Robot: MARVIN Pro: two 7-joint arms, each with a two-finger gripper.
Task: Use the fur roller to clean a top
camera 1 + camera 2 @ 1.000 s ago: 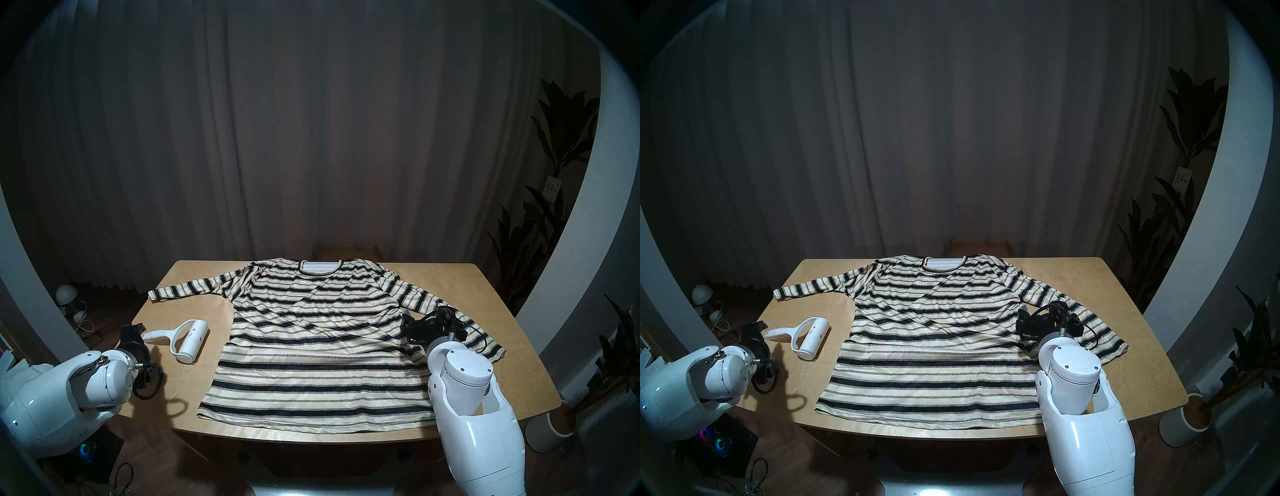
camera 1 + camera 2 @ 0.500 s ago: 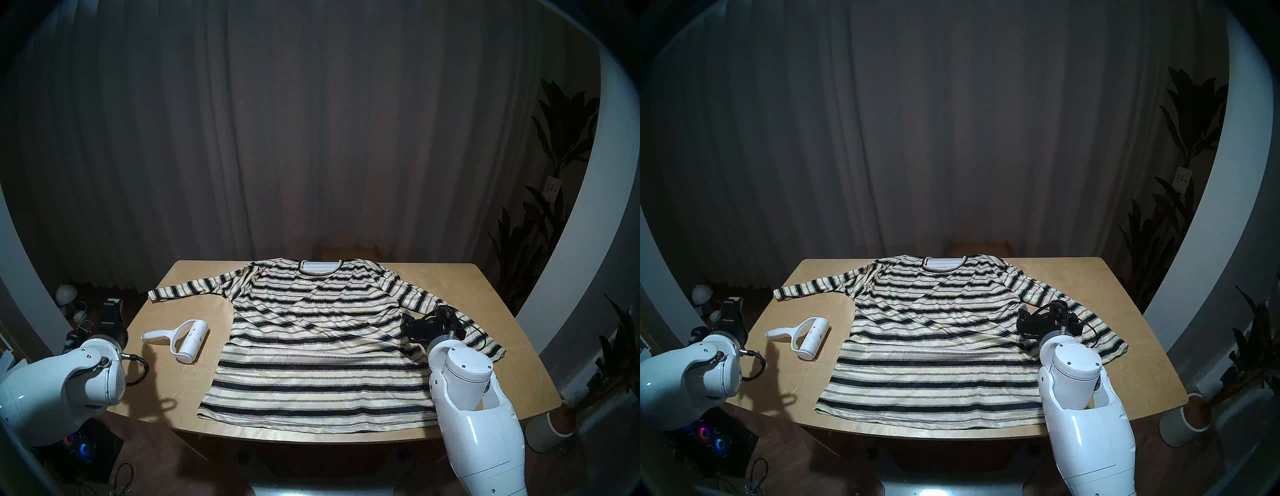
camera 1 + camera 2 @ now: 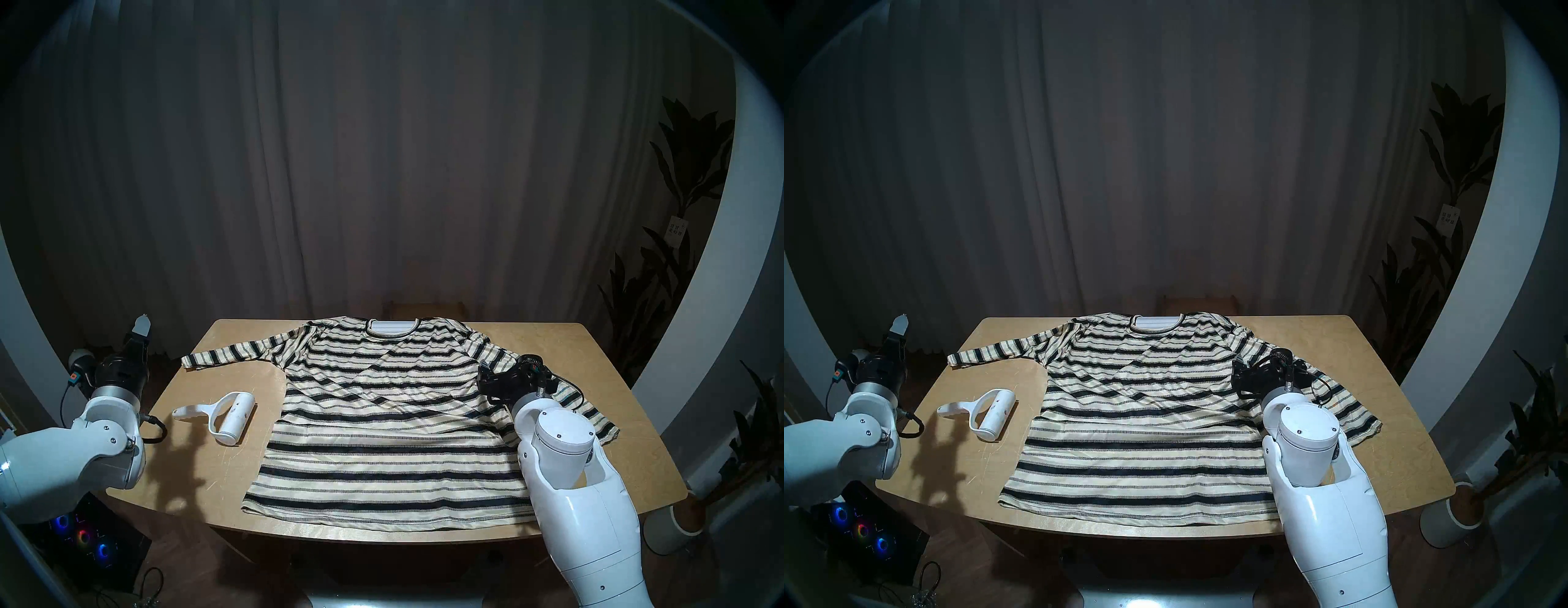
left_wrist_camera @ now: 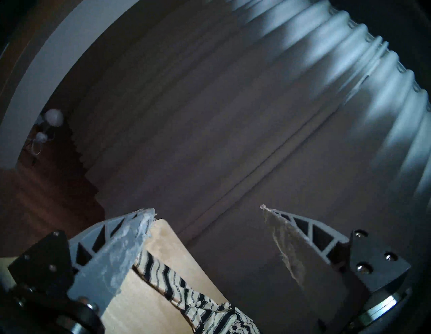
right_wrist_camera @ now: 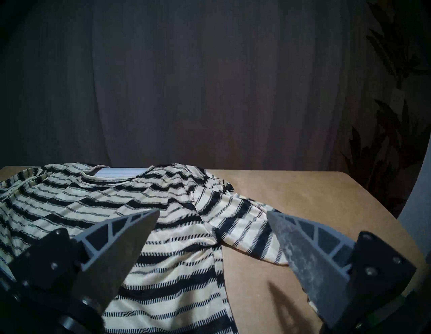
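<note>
- Two grippers show, and neither holds anything.
- The left gripper [image 4: 207, 210] stands off the table's [image 3: 594, 339] left edge, jaws spread wide, aimed toward the curtain [image 3: 382, 170].
- The right gripper [image 5: 213, 214] hovers over the top's right sleeve and armpit, jaws likewise wide apart.
- The top [image 3: 382, 424] lies flat on the table, neck at the far edge, sleeves spread to both sides.
- The fur roller [image 3: 225, 414] lies on bare wood just left of the top, below the left sleeve, touching neither.
</note>
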